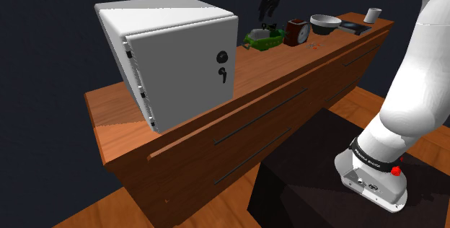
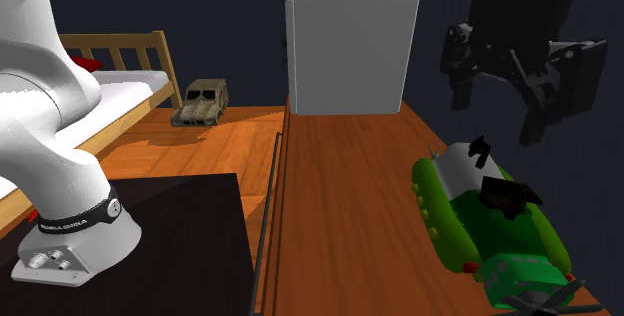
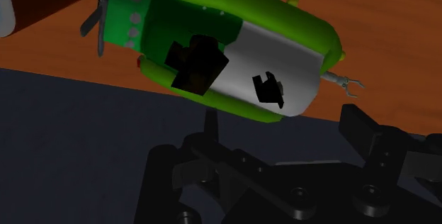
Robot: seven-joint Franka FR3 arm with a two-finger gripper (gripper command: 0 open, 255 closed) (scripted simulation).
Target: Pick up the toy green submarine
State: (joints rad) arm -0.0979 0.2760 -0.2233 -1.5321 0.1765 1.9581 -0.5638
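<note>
The toy submarine (image 1: 262, 39) is green with a white-grey middle, black fittings and a grey propeller. It lies on its belly on the wooden dresser top (image 1: 245, 82), close to the far edge. In the second exterior view the submarine (image 2: 478, 214) lies below my black gripper (image 2: 497, 114), which hangs open a short way above it without touching. In the shoulder view my gripper (image 1: 267, 9) is above the toy. In the wrist view the submarine (image 3: 234, 45) lies ahead of my fingers (image 3: 368, 136), which stand apart with nothing between them.
A large white box (image 1: 173, 60) with a black lock stands on the dresser. Beyond the submarine are a dark red clock (image 1: 296, 32), a bowl (image 1: 324, 23), a flat dark book (image 1: 354, 26) and a white cup (image 1: 372, 14). A toy jeep (image 2: 201, 102) sits by a bed (image 2: 120, 74).
</note>
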